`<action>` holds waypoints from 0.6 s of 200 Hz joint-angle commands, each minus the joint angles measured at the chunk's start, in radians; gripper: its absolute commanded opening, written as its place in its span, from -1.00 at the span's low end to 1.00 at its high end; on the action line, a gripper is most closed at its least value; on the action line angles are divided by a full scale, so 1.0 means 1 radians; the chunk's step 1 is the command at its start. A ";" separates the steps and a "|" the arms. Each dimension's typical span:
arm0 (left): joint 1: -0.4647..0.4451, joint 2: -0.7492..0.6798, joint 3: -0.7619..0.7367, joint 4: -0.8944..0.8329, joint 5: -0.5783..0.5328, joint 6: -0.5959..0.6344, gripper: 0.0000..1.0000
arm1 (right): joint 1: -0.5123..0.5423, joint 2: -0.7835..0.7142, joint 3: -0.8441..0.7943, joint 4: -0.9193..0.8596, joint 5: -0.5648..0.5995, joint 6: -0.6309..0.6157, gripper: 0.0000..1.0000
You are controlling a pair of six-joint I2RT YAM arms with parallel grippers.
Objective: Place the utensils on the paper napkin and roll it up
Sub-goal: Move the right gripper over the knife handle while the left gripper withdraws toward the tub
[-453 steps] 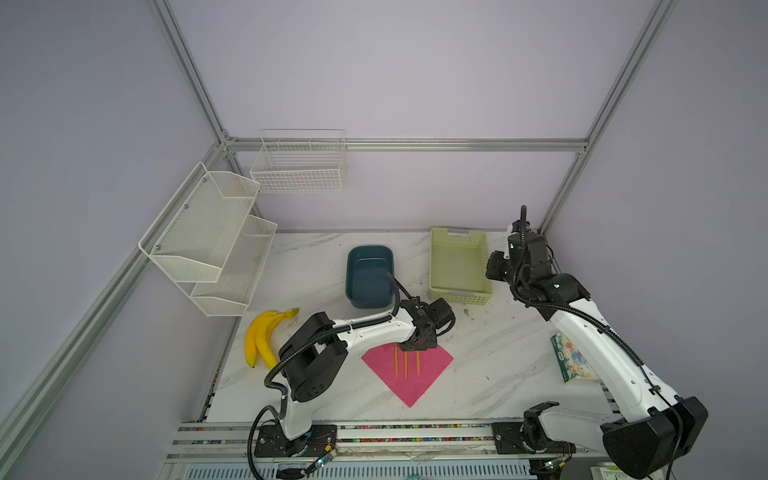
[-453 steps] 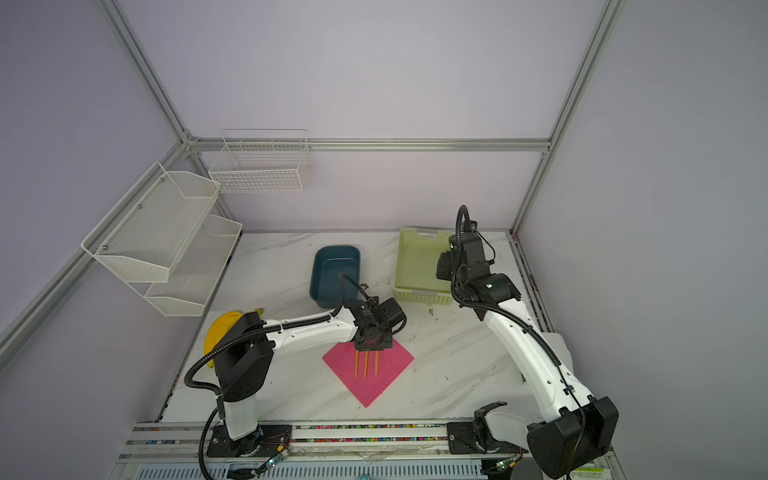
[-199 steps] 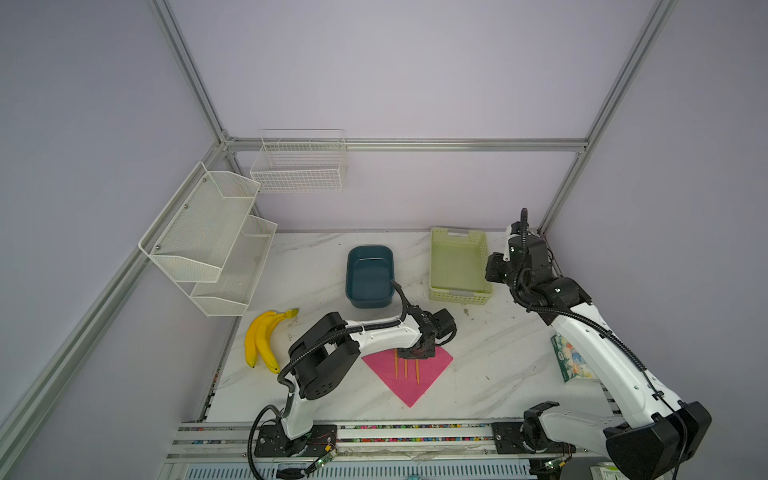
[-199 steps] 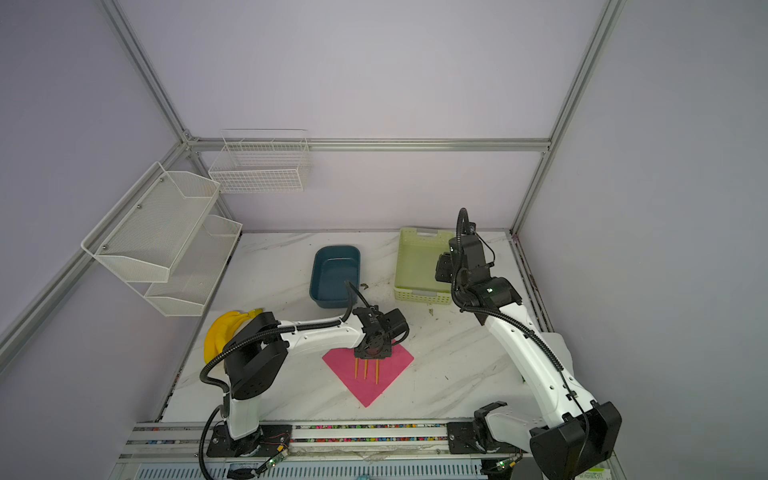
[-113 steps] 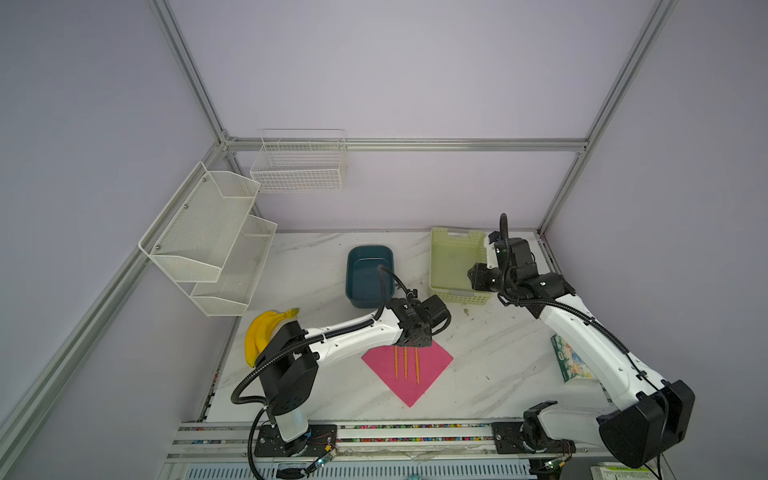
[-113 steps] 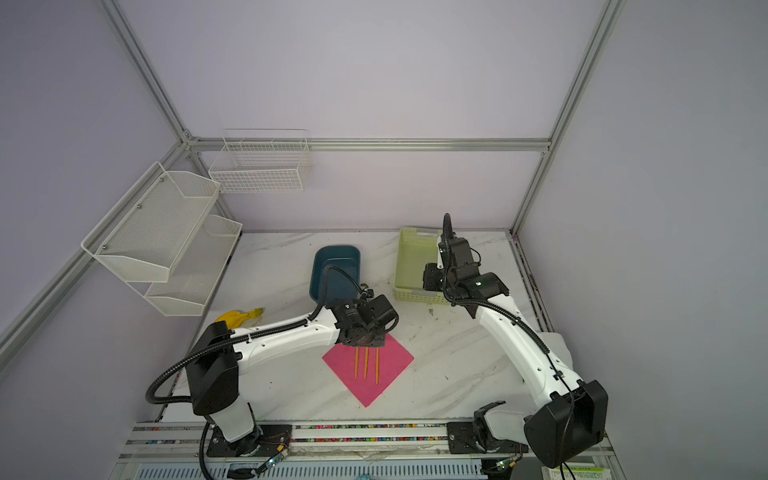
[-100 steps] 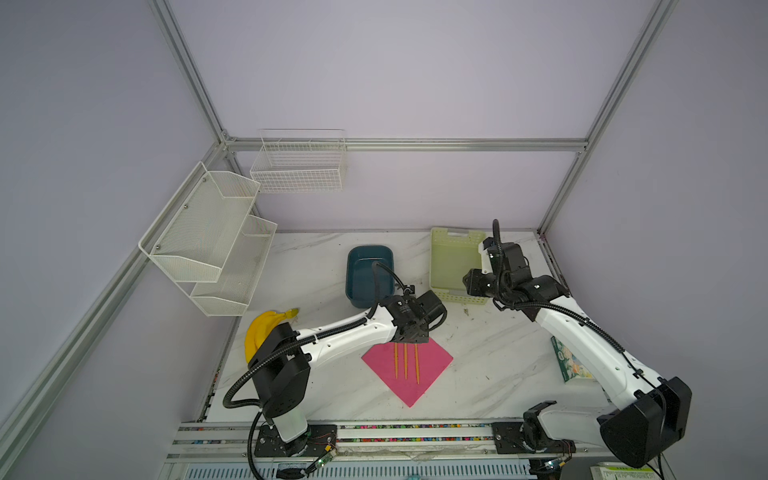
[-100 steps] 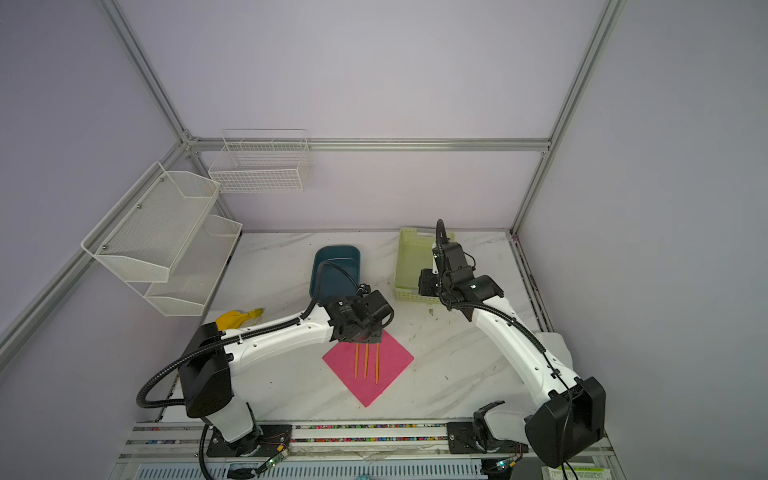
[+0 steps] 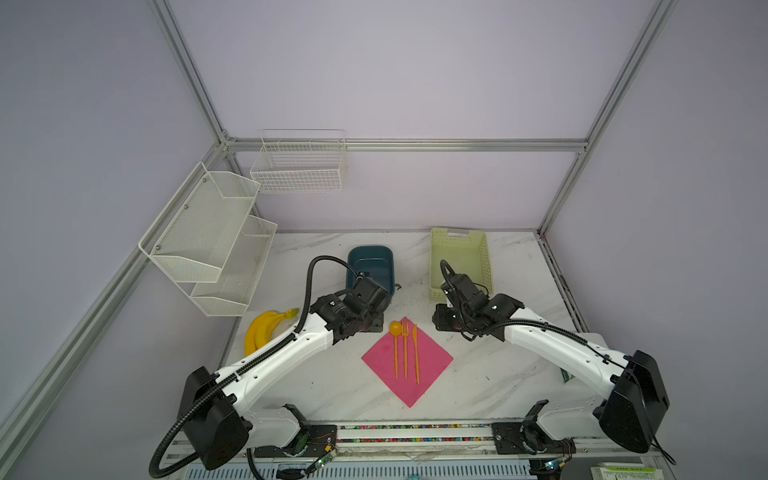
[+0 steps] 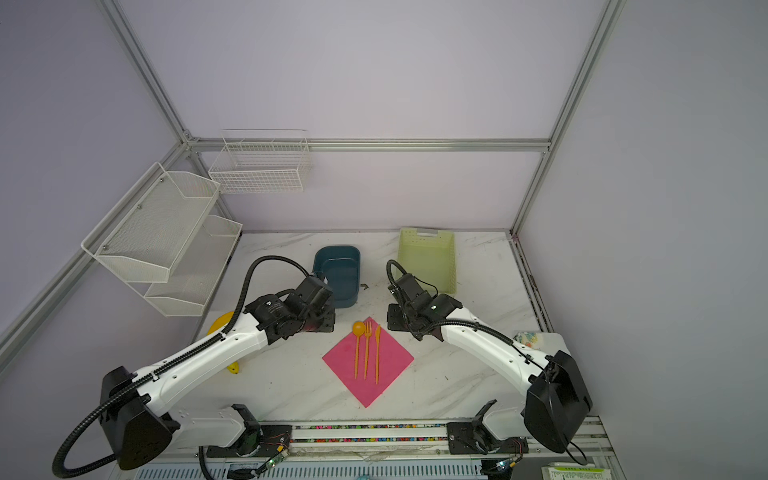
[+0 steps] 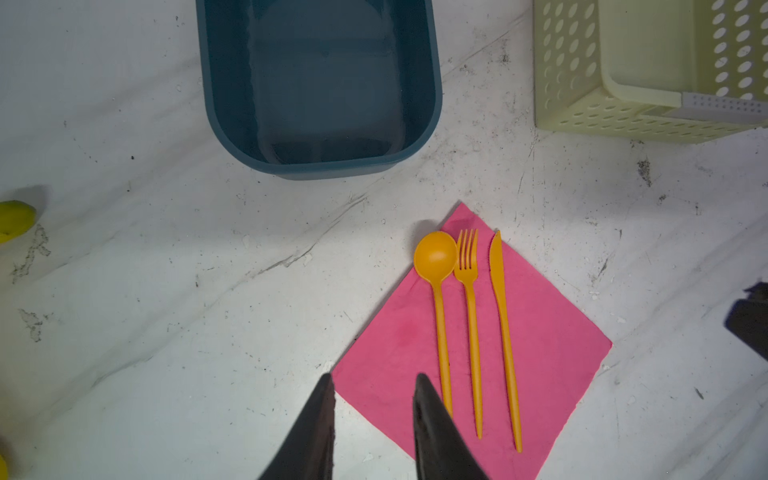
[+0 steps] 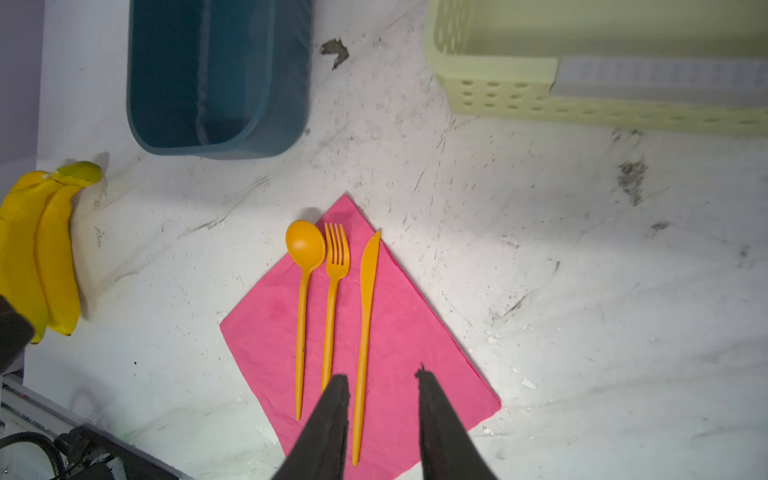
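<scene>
Since the earlier frames, the left gripper has been drawn back off the utensils to the left of the paper napkin, and the right gripper has been brought down from beside the basket to the napkin's right. Both are seen with fingers parted and nothing held. The napkin is laid as a diamond at mid-surface, nearer the front edge. The spoon, fork and knife lie parallel on it, handles toward the front edge, and the spoon bowl overhangs the sheet's back-left side. Placement is judged complete and rolling is due. The left corner should be pinched low, paper only, and carried over the spoon first, while the right side is held down so that the sheet is not dragged. A tight first turn is advised, as loose pieces could slide apart. A banana lies by the left edge, a blue tub and green basket stand toward the back edge, and a tissue packet lies at the right edge. None is judged to obstruct the roll.
</scene>
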 commanded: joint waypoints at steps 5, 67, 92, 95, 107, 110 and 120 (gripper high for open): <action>0.031 -0.030 -0.061 0.036 0.020 0.093 -0.36 | 0.057 0.076 0.048 -0.023 0.029 0.060 -0.36; 0.066 0.001 0.002 0.075 0.004 0.287 -0.36 | 0.117 0.168 0.092 -0.069 0.067 0.069 -0.38; 0.076 0.002 0.012 0.100 -0.038 0.341 -0.36 | 0.129 0.182 0.087 -0.073 0.051 0.104 -0.39; 0.078 -0.001 0.011 0.106 -0.037 0.348 -0.36 | 0.131 0.183 0.087 -0.071 0.052 0.108 -0.39; 0.087 -0.007 0.005 0.119 -0.019 0.379 -0.36 | 0.140 0.197 0.089 -0.077 0.064 0.128 -0.40; 0.089 -0.009 0.003 0.125 -0.010 0.391 -0.36 | 0.142 0.201 0.089 -0.078 0.065 0.131 -0.40; 0.093 -0.020 -0.011 0.142 -0.005 0.412 -0.35 | 0.150 0.217 0.090 -0.077 0.062 0.140 -0.40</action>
